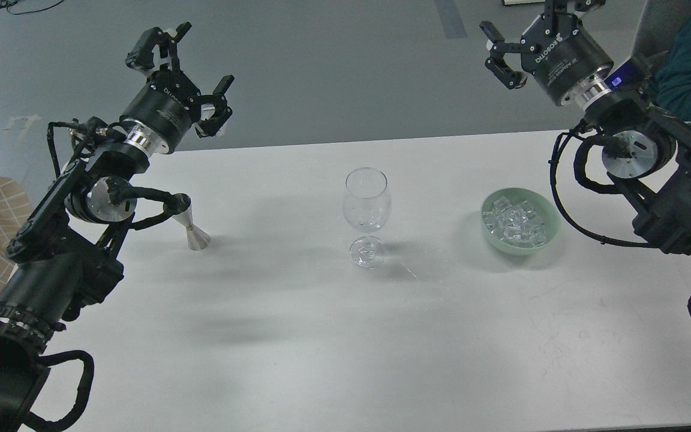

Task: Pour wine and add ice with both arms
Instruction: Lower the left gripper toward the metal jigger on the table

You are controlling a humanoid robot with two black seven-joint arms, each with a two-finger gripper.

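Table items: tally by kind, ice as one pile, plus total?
Clear stemmed wine glass: 1
Pale green round bowl: 1
Pile of clear ice cubes in that bowl: 1
Silver metal double-cone jigger: 1
Total: 4

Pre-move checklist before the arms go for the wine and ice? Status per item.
1. Left gripper empty, fingers spread: ok.
2. Right gripper empty, fingers spread: ok.
3. Wine glass upright at table centre, nothing touching it, looks empty: ok.
4. Ice in the green bowl, right of the glass, on the right arm's side: ok.
5. Silver jigger upright on the left, partly behind the left arm's cable; contents: cannot tell.
6. Wine bottle: none in view: not ok.
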